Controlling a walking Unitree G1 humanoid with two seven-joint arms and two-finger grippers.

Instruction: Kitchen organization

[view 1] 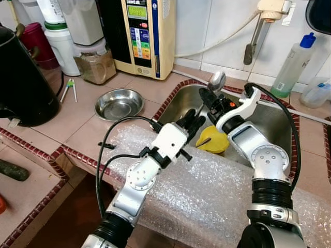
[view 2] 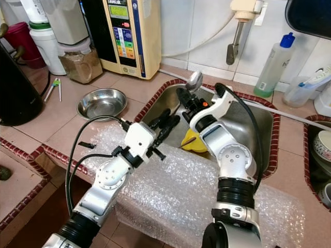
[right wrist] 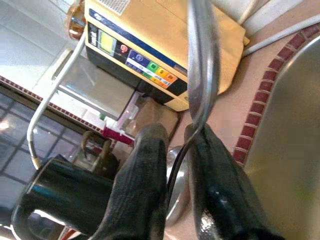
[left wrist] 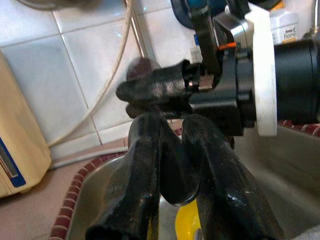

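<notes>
My right gripper point(view 1: 208, 97) is over the steel sink point(view 1: 274, 121), shut on the handle of a metal spoon point(view 1: 216, 81) whose bowl points up toward the tiled wall. The spoon handle point(right wrist: 200, 65) runs up from between the black fingers in the right wrist view. My left gripper point(view 1: 195, 120) hovers at the sink's near left rim, just left of the right gripper, its fingers point(left wrist: 145, 165) parted with the end of the spoon's handle between them. A yellow round piece point(view 1: 213, 139) with a dark stick across it lies in the sink below both grippers.
An empty steel bowl point(view 1: 119, 103) sits on the counter left of the sink. Bubble wrap point(view 1: 217, 191) covers the near counter edge. A cream water machine point(view 1: 145, 36), a jar point(view 1: 95, 62) and a black kettle point(view 1: 20, 77) stand at the left; a clear bottle point(view 1: 292, 64) stands at the right.
</notes>
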